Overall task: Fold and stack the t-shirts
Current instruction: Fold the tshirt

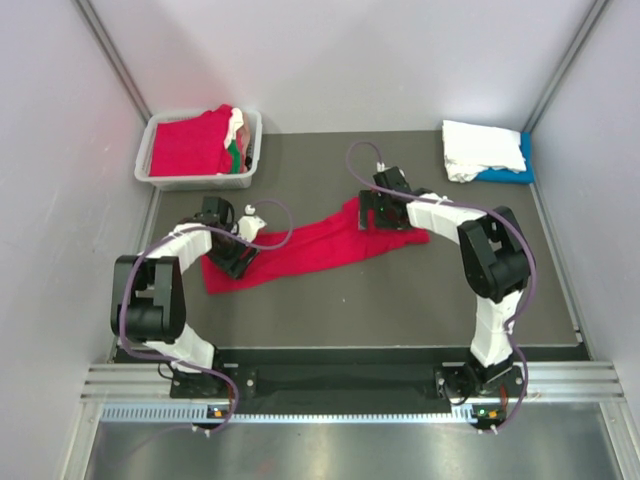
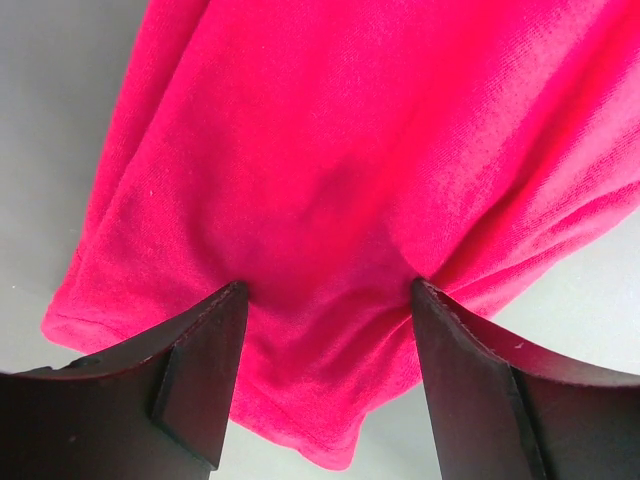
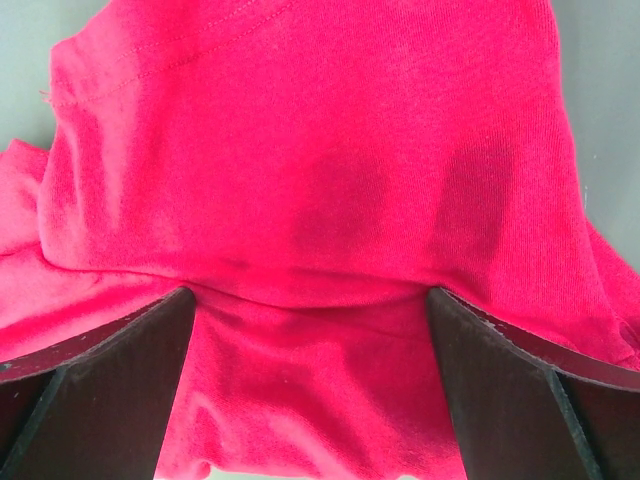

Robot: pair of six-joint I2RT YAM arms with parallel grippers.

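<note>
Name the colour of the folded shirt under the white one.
The bottom folded cloth shirt is blue; top external view shows it best.

A red t-shirt (image 1: 300, 250) lay unfolded on the dark desk (image 1: 400, 310), drawn out into a long, narrow, rumpled band. It ran slantwise across the middle, its lower end toward the near left and its upper end toward the far right. In the wrist views its knit cloth was creased and bunched, with a stitched hem showing along one edge. More red t-shirt cloth (image 1: 190, 148) lay heaped in a pale plastic tub (image 1: 252, 150) at the far left corner. At the far right corner a white t-shirt (image 1: 480, 145) rested loosely folded on top of a blue t-shirt (image 1: 510, 176), whose edges showed beneath it.
</note>
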